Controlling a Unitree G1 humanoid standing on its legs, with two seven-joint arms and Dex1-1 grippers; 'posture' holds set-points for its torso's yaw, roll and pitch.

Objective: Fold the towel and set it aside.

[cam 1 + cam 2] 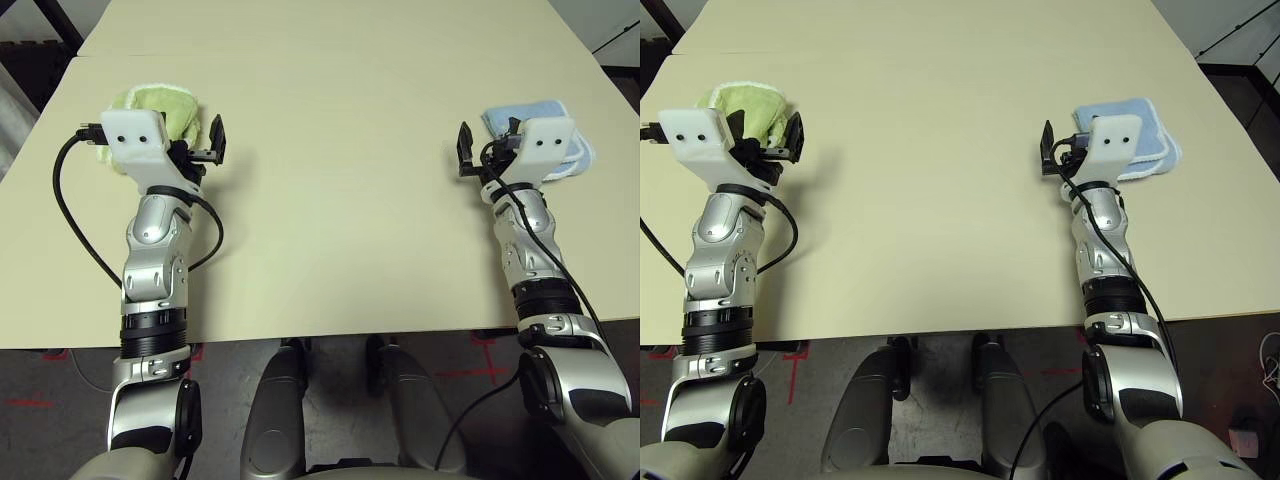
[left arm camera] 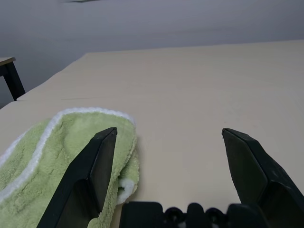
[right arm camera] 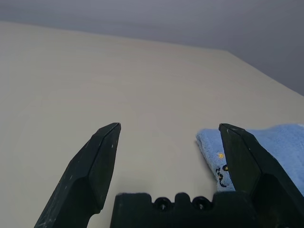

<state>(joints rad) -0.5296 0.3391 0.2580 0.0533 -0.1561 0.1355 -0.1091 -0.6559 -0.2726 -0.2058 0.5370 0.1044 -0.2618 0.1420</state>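
We see fluffy green towel (image 2: 57, 161) bunched, white-edged; left gripper (image 2: 168, 135) and right gripper (image 3: 168, 128) both spread, empty.

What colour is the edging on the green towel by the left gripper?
White, along the rim of the light green towel; clearest in the left wrist view.

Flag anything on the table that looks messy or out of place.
The green towel on the table's left lies bunched in a rumpled heap, not flat or folded, beside the open left hand. The blue towel on the right lies neatly folded. Nothing is spilled or damaged.
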